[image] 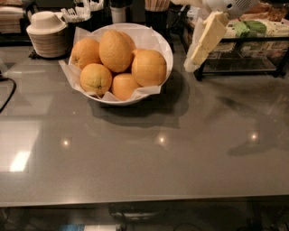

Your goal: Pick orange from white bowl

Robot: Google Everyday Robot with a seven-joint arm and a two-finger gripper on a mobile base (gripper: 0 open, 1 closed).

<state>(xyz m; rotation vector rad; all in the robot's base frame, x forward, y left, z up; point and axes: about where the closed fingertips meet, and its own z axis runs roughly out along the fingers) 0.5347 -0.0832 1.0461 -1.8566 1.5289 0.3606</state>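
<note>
The white bowl [167,54] stands on the grey counter at the back left of centre, lined with crinkled white paper and piled with several oranges. The orange [149,67], large, nearly round and smooth, lies at the pile's right side. A taller egg-shaped orange [116,49] sits at the top, and a smaller one with a dark stem dot [95,79] at the front left. My gripper [193,62] hangs in the air at the top right, to the right of the bowl and apart from it, tilted with its tip down to the left. It holds nothing.
A stack of beige bowls stands at the back left. A black wire rack with packaged goods [244,49] stands at the back right, just behind the gripper. Dark cups [156,13] stand behind the bowl. A black cable [5,97] lies at the left edge.
</note>
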